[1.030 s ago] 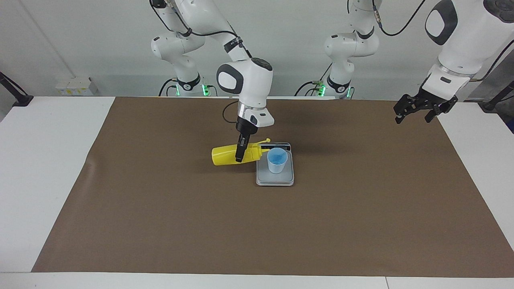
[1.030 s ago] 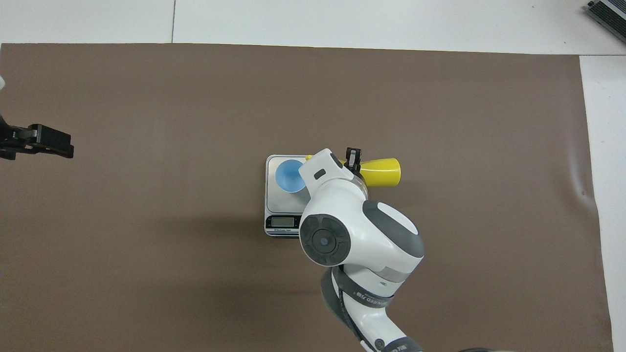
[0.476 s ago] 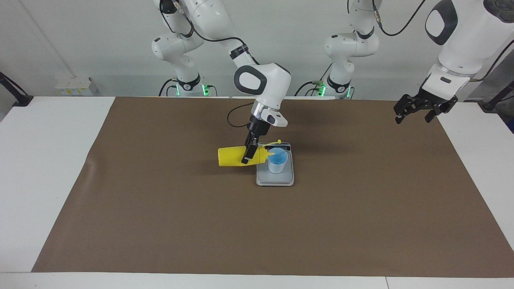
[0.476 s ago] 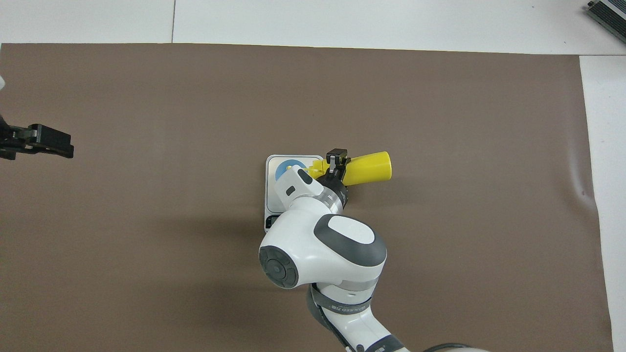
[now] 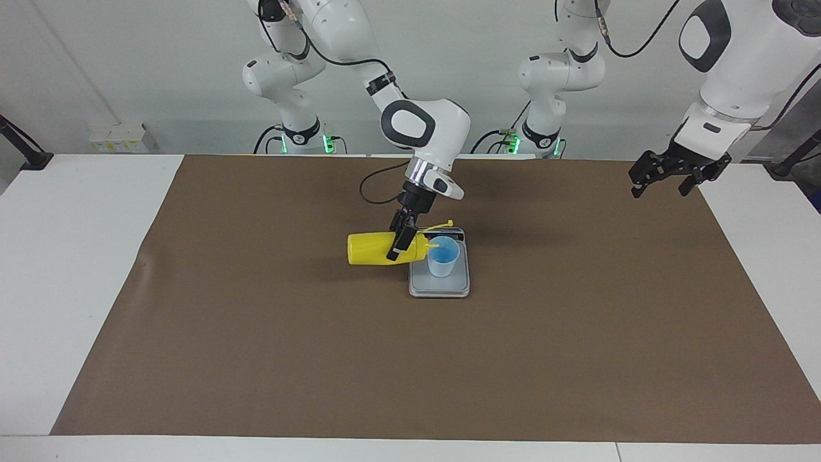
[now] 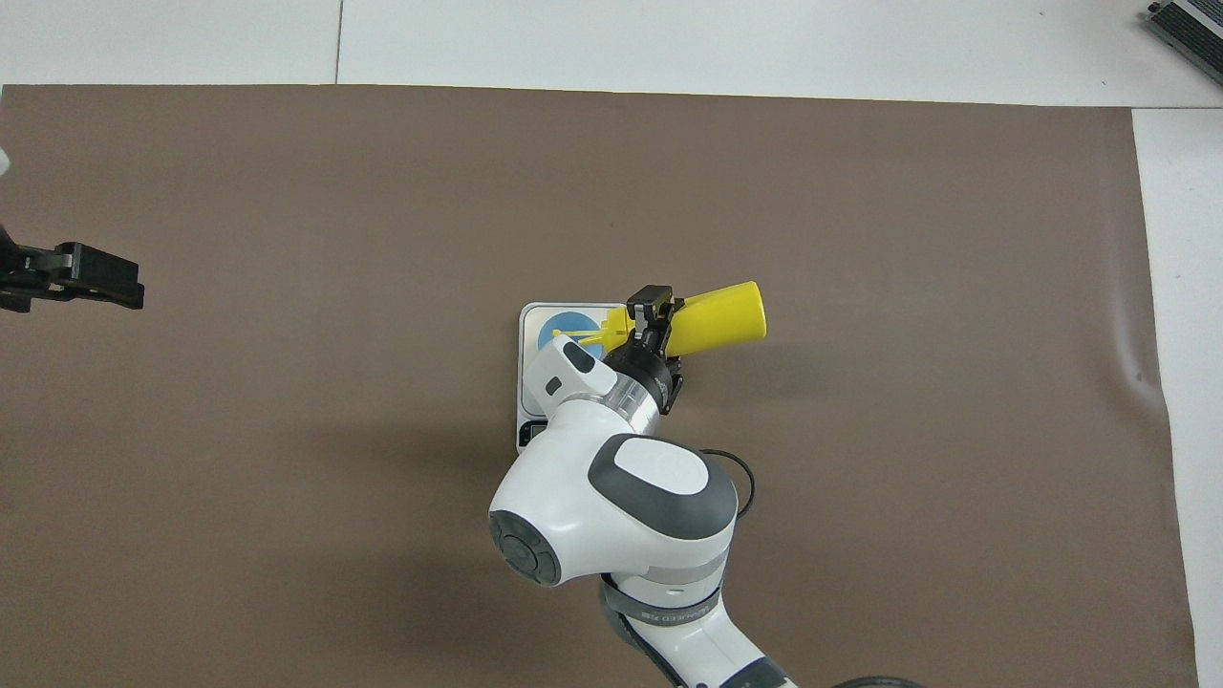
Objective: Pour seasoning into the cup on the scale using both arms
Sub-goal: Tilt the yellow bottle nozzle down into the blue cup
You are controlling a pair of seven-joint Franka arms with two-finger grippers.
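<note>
While right hand (image 5: 399, 246) clamps bottle (image 5: 375, 248) near neck, nozzle tips over cup (image 5: 443, 256) on scale (image 5: 439, 286). Bottle likely light, squeezable, slick: grip mid-body. Left hand (image 5: 667, 178) open, empty, waiting over worktop edge.

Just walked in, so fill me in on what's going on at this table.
The right end effector is shut on a yellow squeeze bottle, held on its side with the nozzle at the rim of a light blue cup. The cup stands on a small kitchen scale on the brown mat. The left end effector waits open over the mat's edge at its own end of the table.
</note>
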